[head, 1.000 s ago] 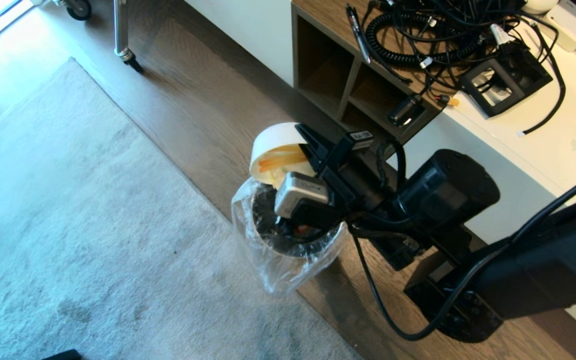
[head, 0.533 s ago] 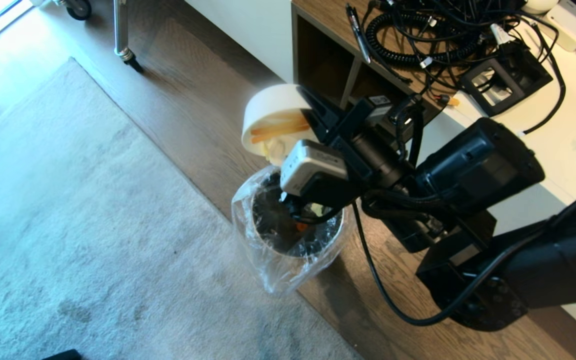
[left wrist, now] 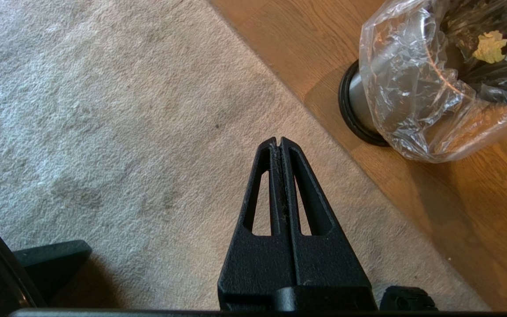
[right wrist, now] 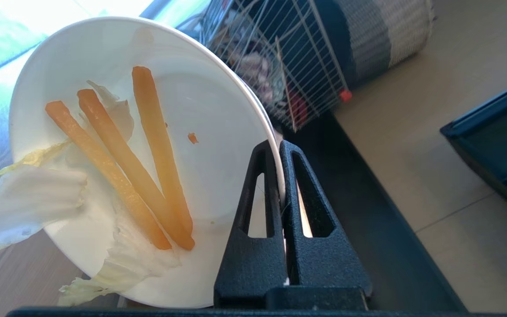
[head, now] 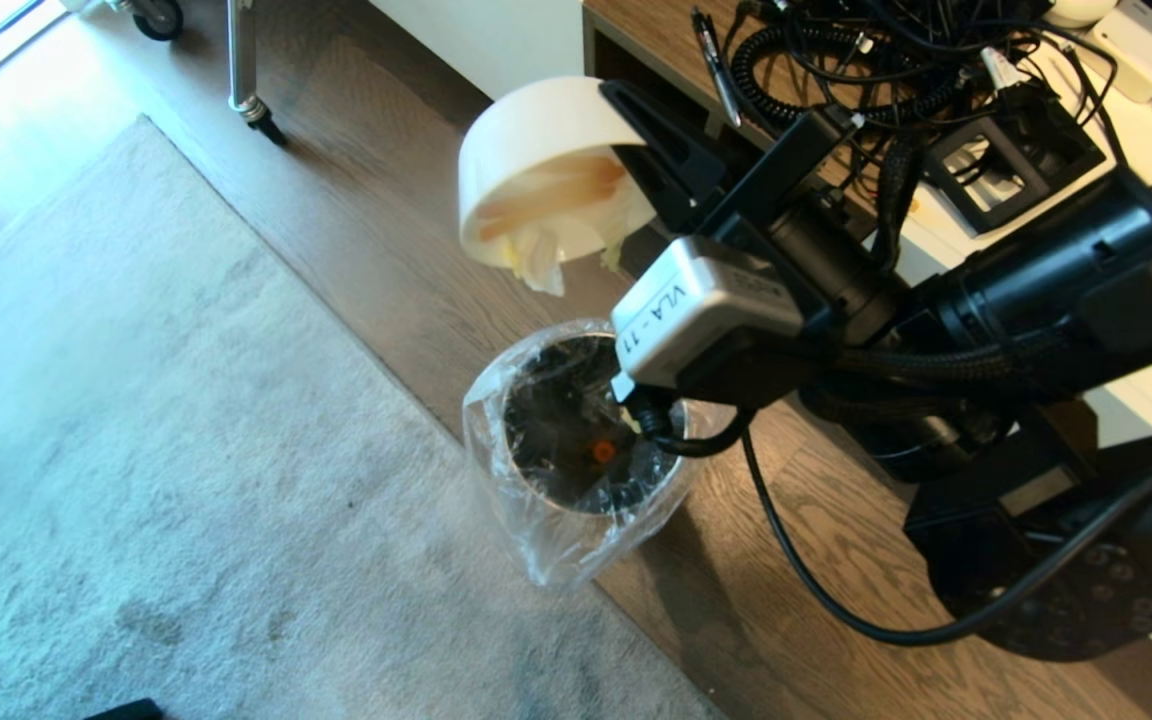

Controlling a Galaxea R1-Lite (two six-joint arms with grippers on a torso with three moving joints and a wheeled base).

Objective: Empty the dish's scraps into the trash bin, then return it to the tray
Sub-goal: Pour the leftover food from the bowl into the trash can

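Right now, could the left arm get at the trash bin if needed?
Probably yes. The left gripper hangs shut over the rug, with bare floor between it and the trash bin. The right gripper holds the dish higher up, seemingly out of that path.

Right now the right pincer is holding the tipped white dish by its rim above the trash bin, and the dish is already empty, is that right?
Not empty. The right wrist view shows orange strips and pale leafy scraps clinging inside the dish. The rest stands: the right pincer grips its rim, tipped, above the trash bin.
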